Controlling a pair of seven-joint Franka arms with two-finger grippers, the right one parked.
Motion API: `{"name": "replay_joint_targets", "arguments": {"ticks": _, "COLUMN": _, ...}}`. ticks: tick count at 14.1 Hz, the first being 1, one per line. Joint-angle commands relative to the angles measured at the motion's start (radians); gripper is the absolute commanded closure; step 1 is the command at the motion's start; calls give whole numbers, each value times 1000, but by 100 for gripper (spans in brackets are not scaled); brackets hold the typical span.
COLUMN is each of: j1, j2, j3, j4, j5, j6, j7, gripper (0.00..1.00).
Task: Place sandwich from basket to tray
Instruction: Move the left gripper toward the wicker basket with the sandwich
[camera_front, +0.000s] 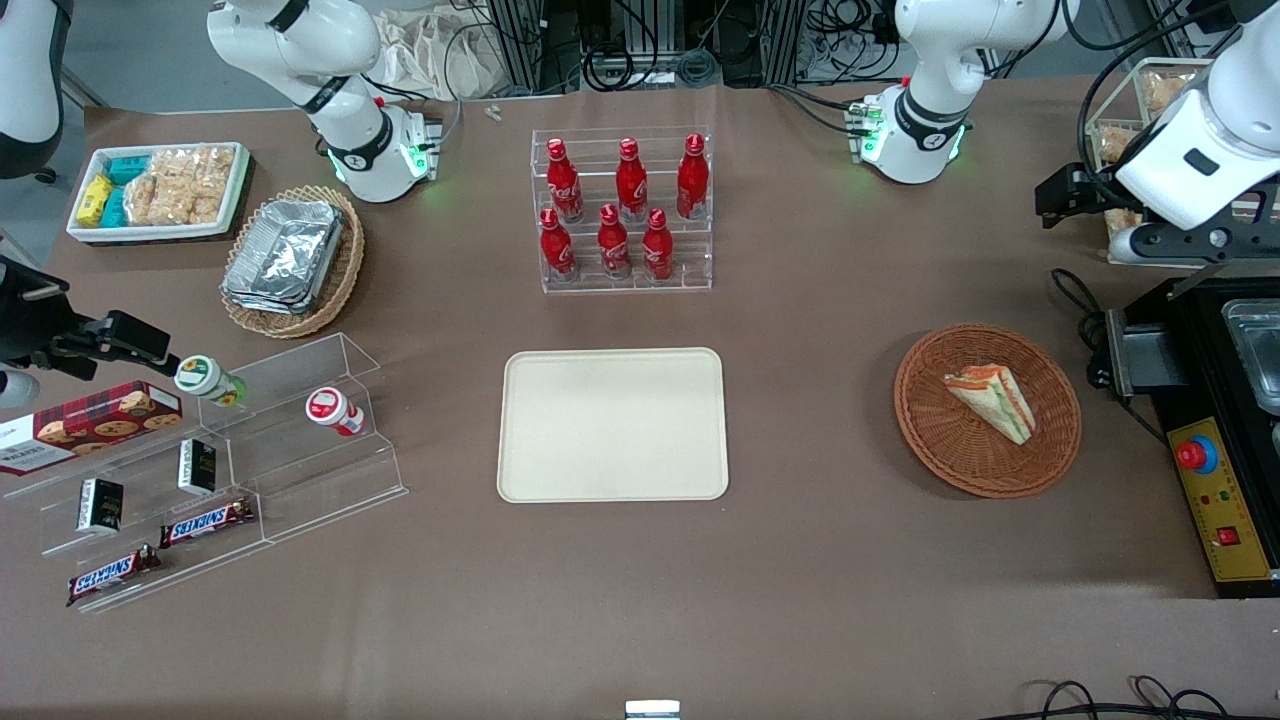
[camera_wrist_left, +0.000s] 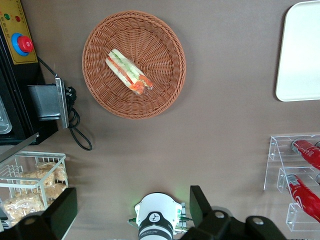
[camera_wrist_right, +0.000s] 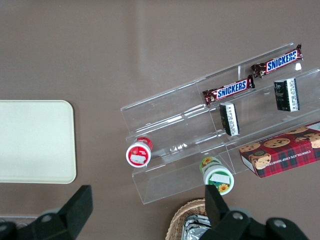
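Item: sandwich (camera_front: 990, 400), a triangular wedge, is lying flat in the round woven basket (camera_front: 930, 440), near the middle of the basket; nothing else is sharing the basket with it. Its long cut edge, showing orange-red and green filling, is running on a diagonal across the weave, with the pointed end aiming toward the table's front edge. Item: gripper (camera_wrist_left: 132, 212) of the left arm is hanging high above the table near the edge where the arm bases stand, well apart from the basket, with its two dark fingers spread wide and gripping nothing. In the wrist view the sandwich (camera_wrist_left: 129, 72) is sitting straight ahead of the gap between the fingers, so the coming move is likely turning on a descent toward the front camera with a wrist turn to close across the wedge's short width. Item: tray (camera_front: 612, 425), cream and bare, is waiting at the table's middle, well apart from the basket, toward the parked arm's end.
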Motion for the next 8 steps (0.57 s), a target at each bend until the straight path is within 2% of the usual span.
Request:
{"name": "replay_joint_targets", "arguments": {"ticks": 1, "j1": 4, "j2": -9, "j3": 2, "j4": -1, "j5": -8, "j6": -11, "j7": -2, "gripper": 0}}
{"name": "replay_joint_targets", "arguments": {"ticks": 8, "j1": 6, "j2": 0, "j3": 3, "j4": 2, "j5": -13, "j6": -4, "j7": -34, "gripper": 0}}
